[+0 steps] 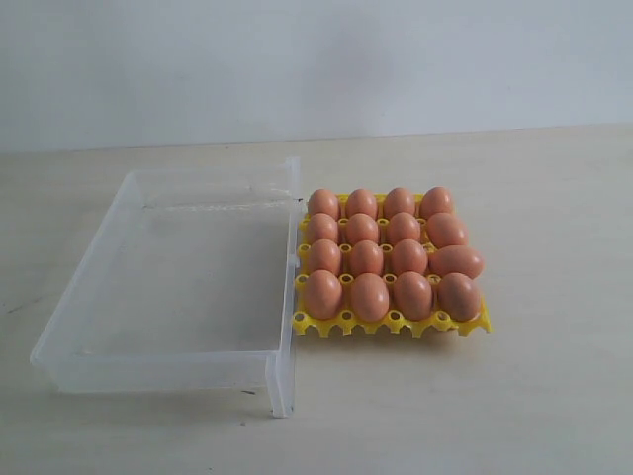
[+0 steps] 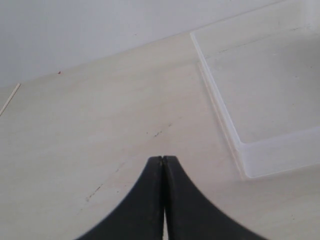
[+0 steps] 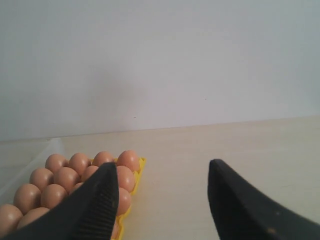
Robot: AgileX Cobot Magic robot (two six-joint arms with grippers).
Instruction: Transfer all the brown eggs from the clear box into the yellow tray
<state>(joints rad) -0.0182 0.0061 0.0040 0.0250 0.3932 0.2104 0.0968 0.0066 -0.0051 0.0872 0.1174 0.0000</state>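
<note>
The smooth orange-brown oval eggs (image 1: 366, 257) are all sitting in the bright yellow plastic lattice tray (image 1: 396, 324), midway between the pale worktop's (image 1: 554, 396) far and near edges. The transparent low-walled plastic box (image 1: 79, 287) is lying just beside it. The left claw (image 2: 163, 159) is hovering pressed closed on nothing. The right claw (image 3: 162, 163) is standing open.

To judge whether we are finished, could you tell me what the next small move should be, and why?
The clear box looks empty and all sixteen brown eggs sit in the yellow tray, so nothing seems left to carry. Probably one tidy-up: lower the open right gripper onto the sideways egg on the tray's side away from the box and seat it upright.
</note>
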